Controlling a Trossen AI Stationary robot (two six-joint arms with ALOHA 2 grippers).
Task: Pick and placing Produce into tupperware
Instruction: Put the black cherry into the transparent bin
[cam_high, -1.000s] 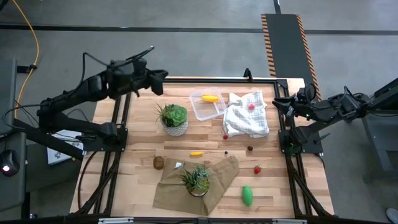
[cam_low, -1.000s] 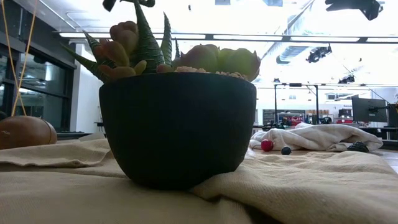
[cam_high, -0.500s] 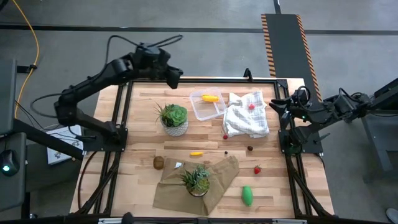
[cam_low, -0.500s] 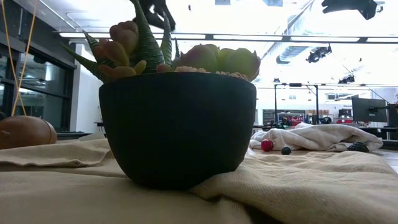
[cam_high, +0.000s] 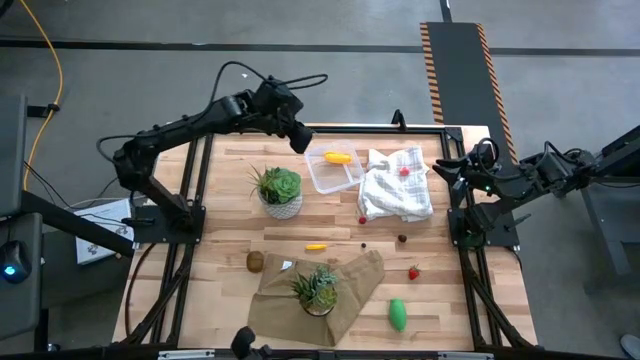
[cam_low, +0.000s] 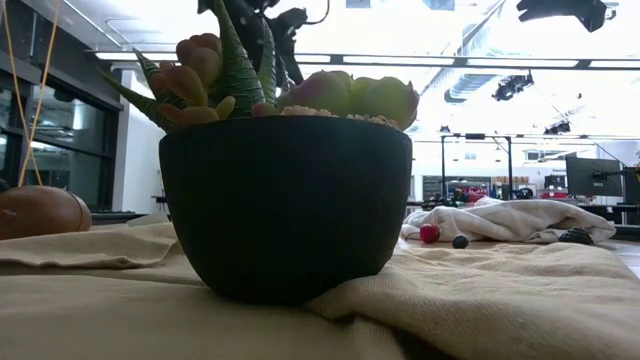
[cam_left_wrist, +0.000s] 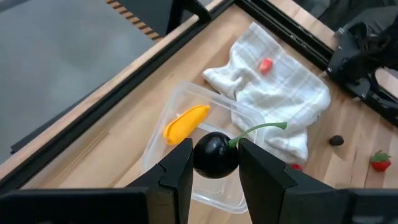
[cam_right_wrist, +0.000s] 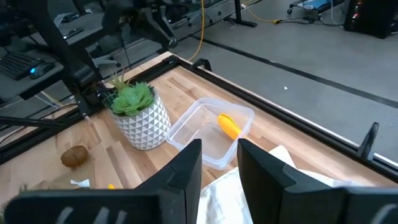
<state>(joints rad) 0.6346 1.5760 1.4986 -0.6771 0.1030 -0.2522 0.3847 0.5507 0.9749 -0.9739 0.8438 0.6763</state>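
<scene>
My left gripper (cam_high: 301, 139) hovers over the far-left corner of the clear tupperware (cam_high: 334, 170) and is shut on a small dark cherry (cam_left_wrist: 215, 155) with a green stem. A yellow piece (cam_high: 338, 157) lies inside the tupperware. On the table lie another yellow piece (cam_high: 316, 246), a brown ball (cam_high: 255, 261), a green piece (cam_high: 398, 314), red berries (cam_high: 413, 272) and tiny dark ones (cam_high: 402, 238). One berry (cam_high: 404, 171) rests on the white cloth (cam_high: 396, 184). My right gripper (cam_right_wrist: 219, 163) waits open at the table's right edge. My left gripper pinches the cherry's round body (cam_left_wrist: 198, 157) between its two fingers, one on each side. The fingers slant down from the table's far left. The cherry hangs clear above the tupperware, its green stem (cam_left_wrist: 261, 128) sticking out past one finger.
A succulent in a white pot (cam_high: 279, 190) stands just left of the tupperware. A second plant in a dark pot (cam_high: 318, 290) sits on a tan cloth (cam_high: 350, 290) near the front edge. Black frame rails (cam_high: 190, 200) run along both table sides.
My left gripper has swung toward the table's right edge and down, tipping its fingers further downward, and has come from the far-left corner to the tupperware with the cherry still between its fingers.
</scene>
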